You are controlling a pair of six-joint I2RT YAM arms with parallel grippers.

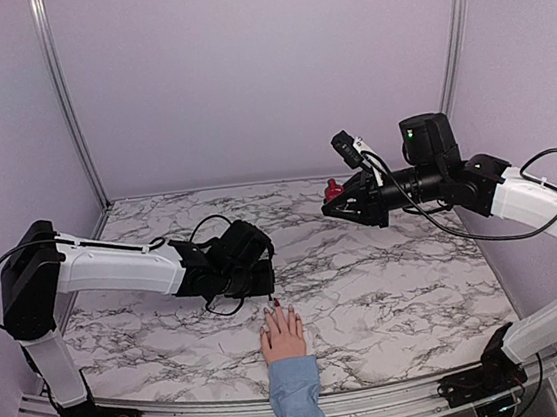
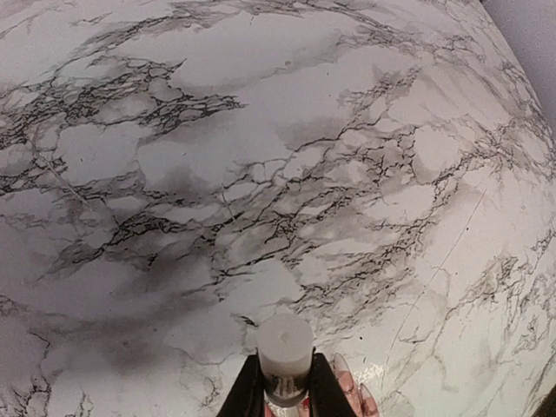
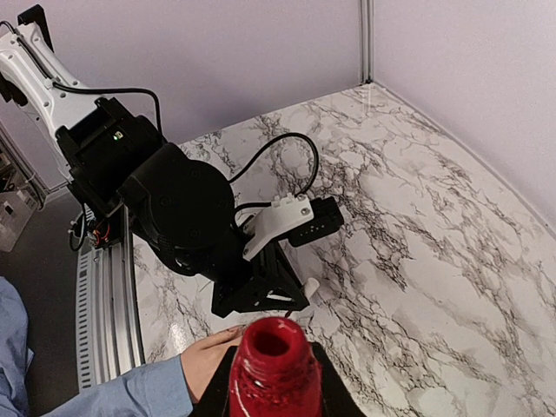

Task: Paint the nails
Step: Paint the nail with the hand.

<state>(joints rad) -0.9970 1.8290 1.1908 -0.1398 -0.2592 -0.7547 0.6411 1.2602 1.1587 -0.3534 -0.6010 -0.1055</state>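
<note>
**Top external view.** A pale pink hand [image 1: 283,335] in a light blue sleeve [image 1: 298,399] lies palm down at the near edge of the marble table [image 1: 398,285]. The nails [image 1: 276,307] point away from the edge and at least one looks red. The left gripper [image 1: 268,288] hangs just beyond the fingertips. The right gripper [image 1: 334,200] is well apart at the right rear, clamped on a dark red polish bottle [image 1: 334,190].

**Left wrist view.** The left gripper [image 2: 285,384] is closed on a white cap [image 2: 285,349]. Pink fingertips [image 2: 354,391] lie just beside it.

**Right wrist view.** Only here is the open mouth of the polish bottle [image 3: 274,358] visible, with the black fingers [image 3: 217,391] pressed against its sides. The hand [image 3: 208,352] lies beneath the left arm [image 3: 182,208].
</note>
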